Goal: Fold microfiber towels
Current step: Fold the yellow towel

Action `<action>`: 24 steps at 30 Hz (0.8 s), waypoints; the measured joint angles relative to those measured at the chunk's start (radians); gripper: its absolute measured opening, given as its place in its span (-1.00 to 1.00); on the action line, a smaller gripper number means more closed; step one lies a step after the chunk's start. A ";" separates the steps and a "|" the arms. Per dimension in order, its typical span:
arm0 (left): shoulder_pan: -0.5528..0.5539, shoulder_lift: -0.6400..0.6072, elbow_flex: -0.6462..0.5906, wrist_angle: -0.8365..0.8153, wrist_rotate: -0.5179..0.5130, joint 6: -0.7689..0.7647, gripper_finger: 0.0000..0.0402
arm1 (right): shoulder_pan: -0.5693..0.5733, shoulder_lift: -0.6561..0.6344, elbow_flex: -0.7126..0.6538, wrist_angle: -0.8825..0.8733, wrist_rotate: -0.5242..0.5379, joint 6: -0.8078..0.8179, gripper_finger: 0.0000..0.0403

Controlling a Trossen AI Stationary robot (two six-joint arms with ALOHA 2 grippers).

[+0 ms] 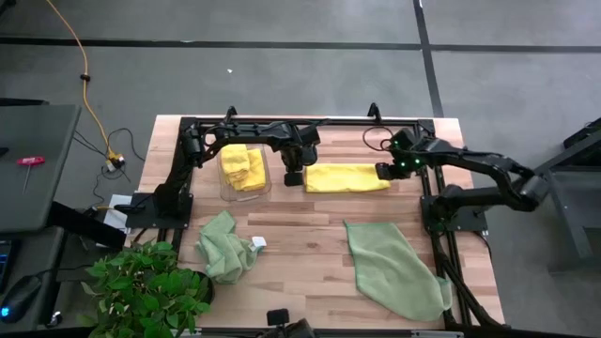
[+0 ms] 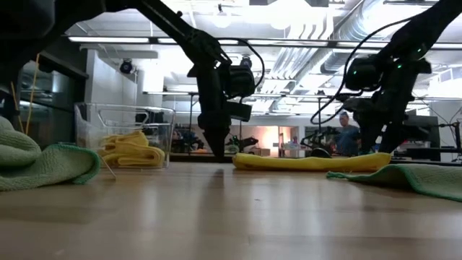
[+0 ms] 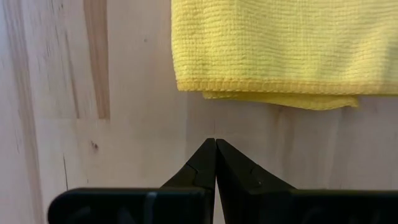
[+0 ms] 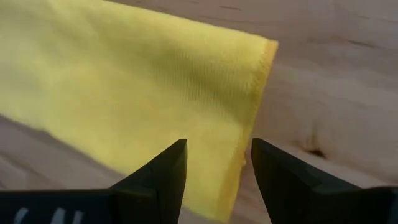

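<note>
Right now your folded yellow towel [image 1: 346,177] lies as a long flat strip on the wooden tabletop [image 1: 300,235], toward the far side, between the two arms; your left gripper [image 1: 294,177] stands just off its left end with its fingers pressed together, tip down near the wood, holding nothing; in the left wrist view the towel's hemmed edge [image 3: 273,84] sits a little beyond the closed fingertips [image 3: 215,149], not touching them. Your right gripper [image 1: 383,171] hangs at the strip's right end with its fingers apart; the right wrist view shows the towel's corner edge [image 4: 255,93] lying between and beyond those two spread fingers [image 4: 163,174], with no grip on the cloth. Beside the left gripper, a clear container [image 1: 246,169] holds more yellow towel [image 1: 242,165], loosely piled. Nearer you, a sage green towel [image 1: 225,247] lies crumpled on the left of the tabletop, just by the leafy plant [image 1: 141,286]; a second sage green towel [image 1: 392,268] lies spread out on the right. Across the room, in the low view, a person [image 2: 349,134] stands in the background.
</note>
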 joint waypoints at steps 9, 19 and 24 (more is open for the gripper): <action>0.000 0.000 -0.001 0.009 0.031 0.026 -1.00 | 0.000 0.095 0.000 0.027 0.000 -0.016 -0.15; -0.036 0.017 -0.001 0.050 0.072 0.041 -1.00 | -0.002 0.067 0.000 0.032 -0.007 -0.026 -0.15; -0.058 0.039 0.001 0.080 0.027 0.003 -1.00 | -0.026 0.048 0.000 0.030 -0.067 -0.034 -0.15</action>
